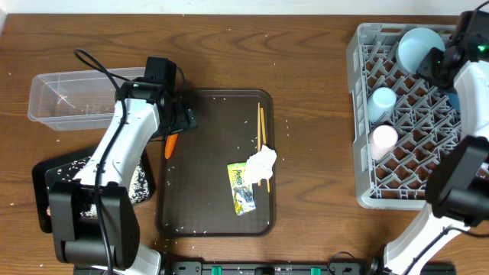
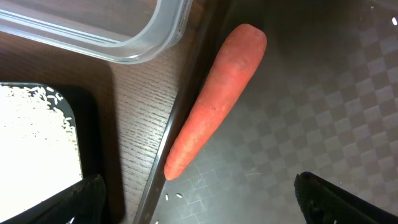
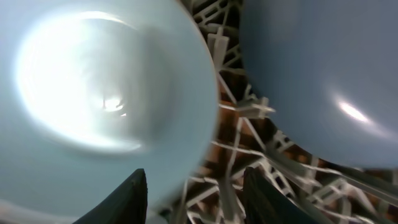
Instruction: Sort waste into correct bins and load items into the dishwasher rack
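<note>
Spreading wide, the fingers of your left gripper [image 2: 199, 205] stand either side of bare tray, holding nothing, with the short orange carrot [image 2: 214, 99] lying just ahead of them. It rests slantwise on the dark-brown serving tray [image 2: 311, 93], its near end up on the tray's raised rim. The clear rectangular plastic tub [image 2: 124, 37] and the shallow black tray [image 2: 93, 124] scattered with loose white rice [image 2: 37, 137] sit just beyond that rim. Because the carrot is round, tapered and propped on an edge, an off-centre squeeze would likely roll it onto the table. Your right gripper [image 3: 194, 199] is partly open and grips nothing, poised over the grey plastic dishwasher rack [image 3: 249, 143] between the small pale-blue bowl [image 3: 106, 93] and the large blue bowl-like plate [image 3: 323, 74]. One finger sits close to the bowl's rim, so pulling away sideways could catch it and tip the bowl.
</note>
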Available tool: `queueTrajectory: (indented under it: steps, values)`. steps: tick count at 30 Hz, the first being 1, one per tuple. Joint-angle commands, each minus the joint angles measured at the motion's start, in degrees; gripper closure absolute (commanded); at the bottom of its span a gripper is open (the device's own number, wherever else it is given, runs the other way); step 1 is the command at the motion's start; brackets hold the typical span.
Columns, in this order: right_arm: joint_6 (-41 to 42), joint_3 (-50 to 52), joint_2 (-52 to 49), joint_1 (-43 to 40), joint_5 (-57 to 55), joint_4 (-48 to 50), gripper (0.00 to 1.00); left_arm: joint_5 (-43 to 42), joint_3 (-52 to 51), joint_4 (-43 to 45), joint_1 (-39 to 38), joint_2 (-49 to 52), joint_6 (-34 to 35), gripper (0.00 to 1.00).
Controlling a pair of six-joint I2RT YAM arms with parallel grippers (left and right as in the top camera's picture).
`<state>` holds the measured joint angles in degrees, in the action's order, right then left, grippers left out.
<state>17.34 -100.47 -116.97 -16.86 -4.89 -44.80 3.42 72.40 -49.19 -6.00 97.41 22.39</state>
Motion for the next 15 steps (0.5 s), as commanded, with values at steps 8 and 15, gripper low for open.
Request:
queueTrajectory:
  steps: [8, 15]
  values:
    - [3.41, 0.02, -3.39, 0.66, 1.92, 3.52, 0.71, 0.72, -0.09, -0.17, 0.2, -0.44, -0.72, 0.02]
    - [1.7, 0.02, -3.39, 0.66, 2.19, 7.02, 0.99, 0.72, -0.09, -0.15, 0.2, -0.44, -0.72, 0.02]
